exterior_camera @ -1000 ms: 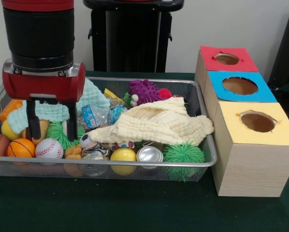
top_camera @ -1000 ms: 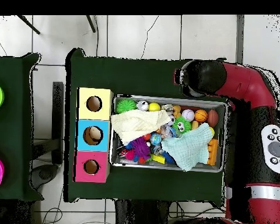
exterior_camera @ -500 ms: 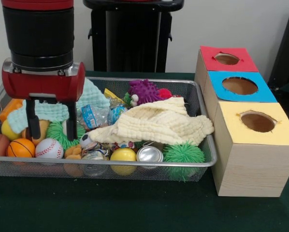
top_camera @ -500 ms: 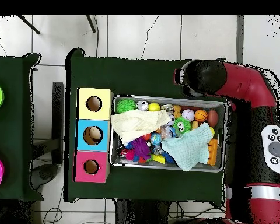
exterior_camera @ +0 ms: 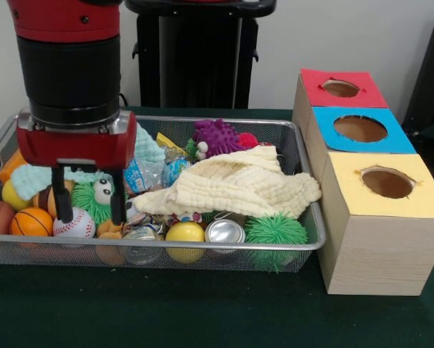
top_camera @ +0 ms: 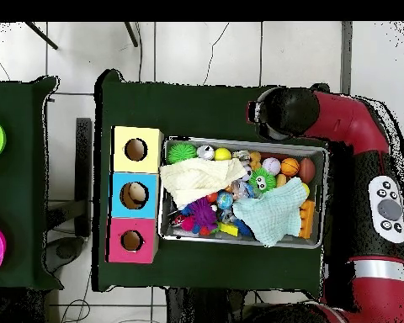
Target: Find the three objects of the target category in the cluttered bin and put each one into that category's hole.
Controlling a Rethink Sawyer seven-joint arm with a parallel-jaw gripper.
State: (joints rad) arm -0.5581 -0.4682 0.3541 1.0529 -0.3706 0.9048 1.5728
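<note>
Bin [exterior_camera: 304, 156] crowded edge to edge

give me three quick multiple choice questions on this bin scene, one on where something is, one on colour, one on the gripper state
1. Where does the pale yellow cloth lie?
A. inside the wire mesh bin
B. on the green table
C. over the boxes

2. What colour is the top of the box nearest the camera in the front view?
A. red
B. blue
C. yellow

3. How is the gripper?
A. shut on a ball
B. open, above the table
C. inside a hole

Answers:
1 A, the cloth is draped over toys within the bin.
2 C, the yellow-topped wooden box stands nearest.
3 B, its fingers stand apart, holding nothing, over the table just in front of the bin.
</note>
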